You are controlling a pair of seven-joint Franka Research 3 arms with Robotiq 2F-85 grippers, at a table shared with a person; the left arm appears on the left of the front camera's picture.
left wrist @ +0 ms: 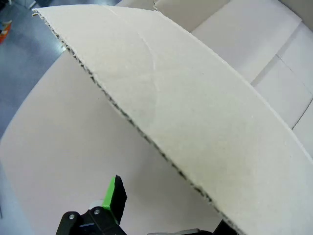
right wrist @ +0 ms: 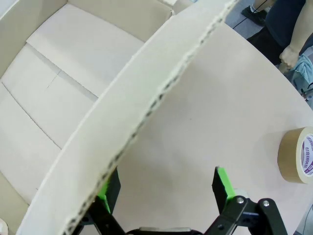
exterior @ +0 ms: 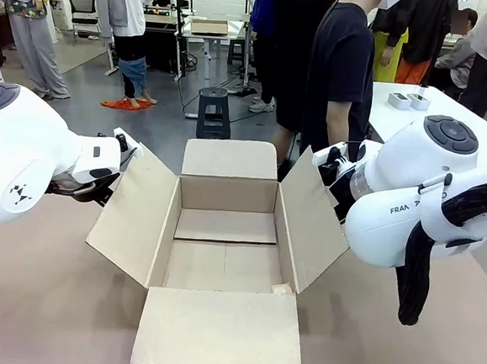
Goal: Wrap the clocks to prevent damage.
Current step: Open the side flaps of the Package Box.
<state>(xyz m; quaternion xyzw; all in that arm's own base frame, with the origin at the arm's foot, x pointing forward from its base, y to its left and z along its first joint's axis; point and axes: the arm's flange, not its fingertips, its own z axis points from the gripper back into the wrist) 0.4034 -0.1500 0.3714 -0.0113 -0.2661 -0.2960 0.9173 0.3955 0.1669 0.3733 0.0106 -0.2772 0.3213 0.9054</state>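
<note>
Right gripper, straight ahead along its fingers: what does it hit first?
Probably the bare table just outside the box's side flap. The right gripper is open, and the flap's edge crosses in front of one finger, so that finger may clip the flap first; depth is unclear.

Box (exterior: 222, 269) opening was unobstructed from above, all four flaps splayed outward; a person (exterior: 341, 72) stood beyond the table to the right of far flap (exterior: 230, 158), not blocking approach from that side. Left flap (exterior: 134, 215) and right flap (exterior: 312, 225) slanted out over table (exterior: 40, 301), their edges crossing close in front of left gripper (exterior: 124, 149) and right gripper (right wrist: 166, 188) resp., barring a straight path inward. Bare table lay free outboard of both flaps and either side of near flap (exterior: 217, 330), excl. tape roll (right wrist: 297, 154) beyond right gripper, apart from the flap.
</note>
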